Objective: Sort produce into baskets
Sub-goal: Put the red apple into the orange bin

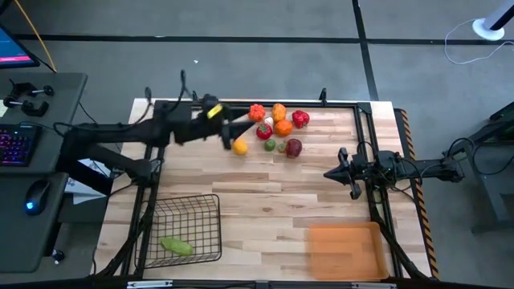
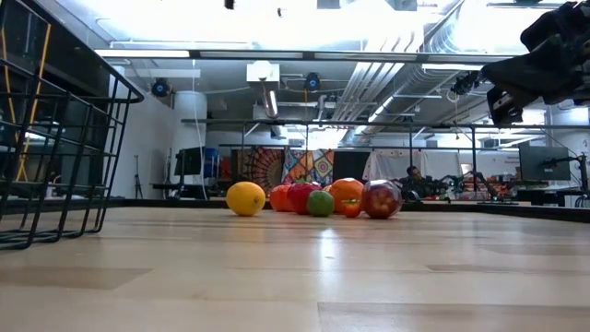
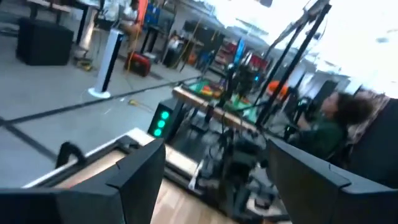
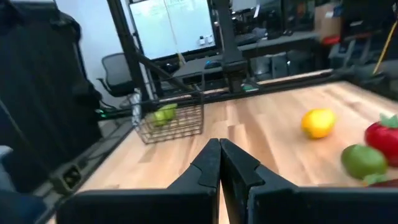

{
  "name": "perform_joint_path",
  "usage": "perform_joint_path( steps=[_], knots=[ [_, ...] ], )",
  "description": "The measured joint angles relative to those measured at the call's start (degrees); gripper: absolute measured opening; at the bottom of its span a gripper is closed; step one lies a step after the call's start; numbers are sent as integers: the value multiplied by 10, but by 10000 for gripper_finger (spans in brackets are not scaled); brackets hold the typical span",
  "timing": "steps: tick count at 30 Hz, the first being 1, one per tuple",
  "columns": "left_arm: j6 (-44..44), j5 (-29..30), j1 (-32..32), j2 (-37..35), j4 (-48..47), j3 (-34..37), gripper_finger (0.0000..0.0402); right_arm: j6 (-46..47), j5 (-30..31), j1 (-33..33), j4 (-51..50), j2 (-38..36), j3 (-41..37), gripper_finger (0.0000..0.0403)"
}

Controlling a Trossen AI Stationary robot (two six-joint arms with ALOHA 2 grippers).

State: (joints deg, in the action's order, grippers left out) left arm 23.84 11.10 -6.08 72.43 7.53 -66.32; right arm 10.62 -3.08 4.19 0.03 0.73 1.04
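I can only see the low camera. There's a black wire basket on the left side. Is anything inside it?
Observer: Yes. From above, one green piece lies in the black wire basket.
Operator: Is there another basket? I only see that one.
Observer: Yes, a shallow orange tray sits on the table's right side, level with the wire basket.
Operator: Where are the robot's hands?
Observer: The left gripper is open and holds nothing, high above the yellow fruit at the pile's left edge. The right gripper is on the move, shut, to the right of the pile.
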Motion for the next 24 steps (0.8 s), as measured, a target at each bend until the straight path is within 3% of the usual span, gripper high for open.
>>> perform_joint_path(
  steps=[2,5,8,10,14,20,24],
  knots=[
    [20,-32,-30,30,19,0,268,-3,16,0,23,1,0,0],
    [59,-49,-74,68,6,1,268,95,67,0,121,1,0,0],
    [92,-73,-114,90,7,1,268,208,206,0,266,1,0,0],
    [104,-91,-138,95,20,1,268,235,293,-2,331,6,2,0],
    [119,-116,-183,90,30,1,268,253,304,-24,262,62,41,0],
    [114,-166,-240,46,33,0,268,251,298,-90,145,236,160,0],
    [75,-196,-256,12,-13,0,268,239,297,-148,43,353,259,11]
  ],
)
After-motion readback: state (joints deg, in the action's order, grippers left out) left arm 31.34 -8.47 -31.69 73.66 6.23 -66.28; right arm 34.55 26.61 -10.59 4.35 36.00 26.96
